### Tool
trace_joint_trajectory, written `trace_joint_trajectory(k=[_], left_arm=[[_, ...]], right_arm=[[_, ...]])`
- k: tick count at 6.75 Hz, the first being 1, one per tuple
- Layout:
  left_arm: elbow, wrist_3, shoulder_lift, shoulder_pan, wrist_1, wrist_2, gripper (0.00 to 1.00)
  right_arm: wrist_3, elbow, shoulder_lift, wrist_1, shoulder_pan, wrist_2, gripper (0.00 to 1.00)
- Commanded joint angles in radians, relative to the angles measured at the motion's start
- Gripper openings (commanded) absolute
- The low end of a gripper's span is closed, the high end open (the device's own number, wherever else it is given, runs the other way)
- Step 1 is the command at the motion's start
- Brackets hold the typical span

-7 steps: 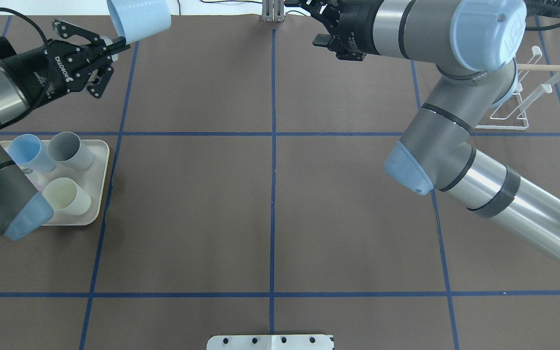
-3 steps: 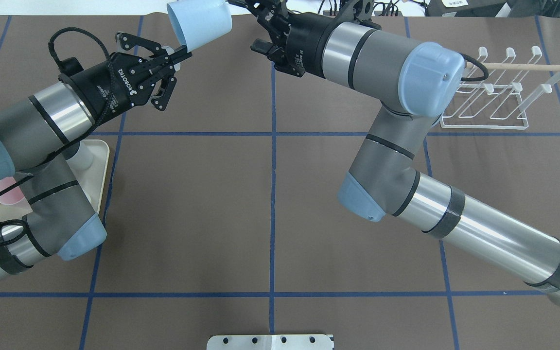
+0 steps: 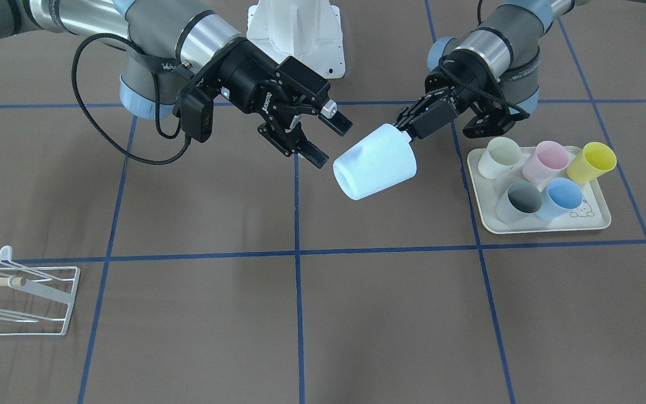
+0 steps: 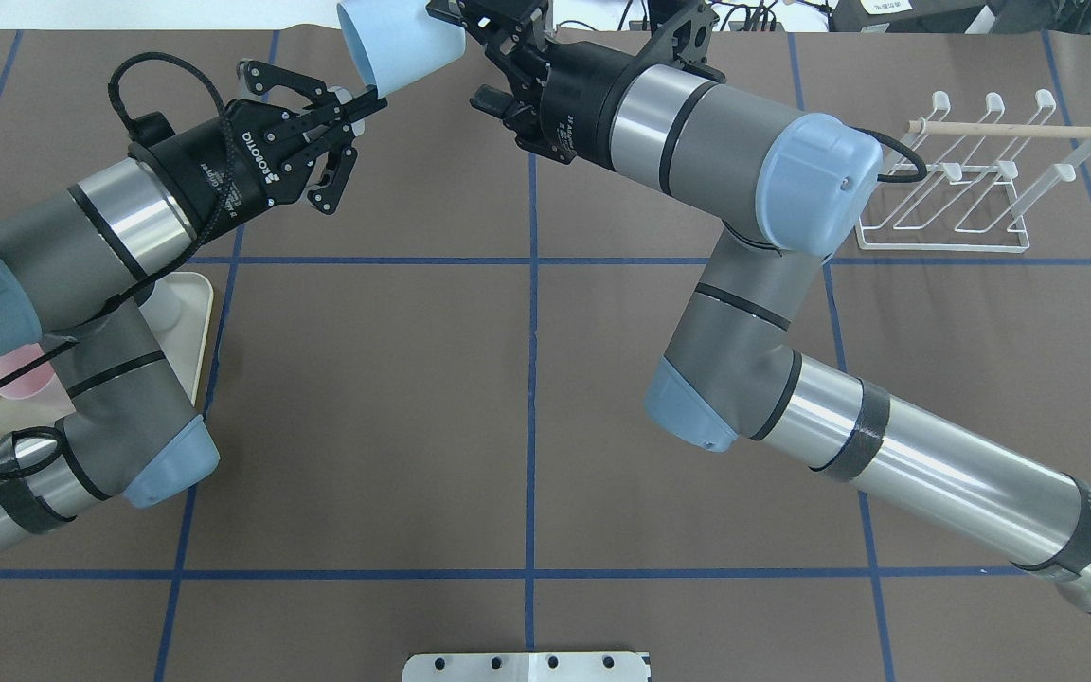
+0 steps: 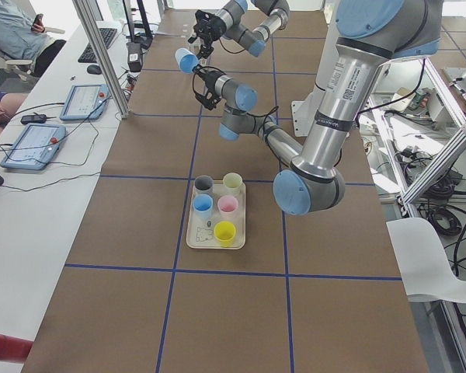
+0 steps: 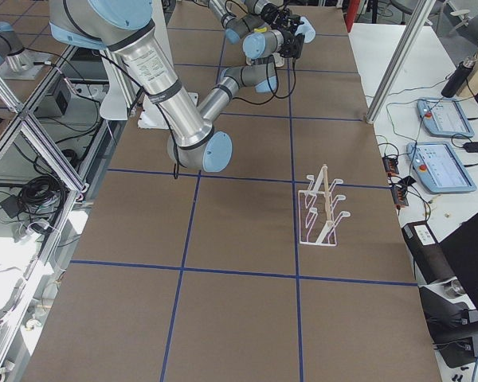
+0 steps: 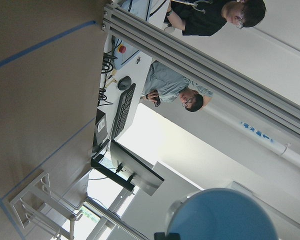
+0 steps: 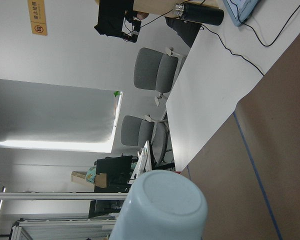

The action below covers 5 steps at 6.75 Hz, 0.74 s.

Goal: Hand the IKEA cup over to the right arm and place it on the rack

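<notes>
Plastic, smooth and pale, the light-blue tapered cup (image 3: 375, 163) hangs in the air off the right side of the cream rectangular tray (image 3: 530, 229), above the brown table mat. My left gripper (image 3: 407, 132) is pinched down thin on the wall at the cup's rim and carries it. The cup lies roughly on its side, its long axis running away from the tray. The wide open mouth is turned back toward my left wrist, whose camera looks into the blue inside. The narrower closed base points away from the tray, toward my right gripper (image 3: 326, 140), and my right wrist camera sees that flat round base nearly head-on.

My right gripper is spread wide with nothing between its fingers. It waits just beside the base, on the side of the cup away from the tray. The front view shows a thin gap between cup and nearest fingertip.

On the tray five plastic cups stand mouth up, close together: an off-white cup (image 3: 499, 157), a pink cup (image 3: 547, 163) and a yellow cup (image 3: 592, 161) along the tray edge nearer my base, a grey cup (image 3: 519, 202) and a blue cup (image 3: 561, 198) behind them. A small printed figure marks one tray corner.

The white wire rack (image 4: 943, 248) sits well apart from the tray, across the table on my right, with a thin pale wooden rod (image 4: 1010, 131) lying along its upper hooked prongs.
</notes>
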State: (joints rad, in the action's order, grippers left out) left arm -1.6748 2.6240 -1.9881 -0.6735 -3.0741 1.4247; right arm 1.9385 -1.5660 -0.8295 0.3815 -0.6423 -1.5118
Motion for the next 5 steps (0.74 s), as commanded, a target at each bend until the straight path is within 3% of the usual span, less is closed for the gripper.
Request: trace_joint_trajectory(k=[1,5], left_arm=[[0.000,0.019,-0.020,0.003,0.000,-0.003,0.00],[-0.002,0.017,-0.026,0.029,0.001,-0.004,0.00]], right_arm=[[-0.003,0.006,0.000,0.000,0.000,0.004,1.00],[-0.001,0.006,0.003,-0.001,-0.002,0.019,1.00]])
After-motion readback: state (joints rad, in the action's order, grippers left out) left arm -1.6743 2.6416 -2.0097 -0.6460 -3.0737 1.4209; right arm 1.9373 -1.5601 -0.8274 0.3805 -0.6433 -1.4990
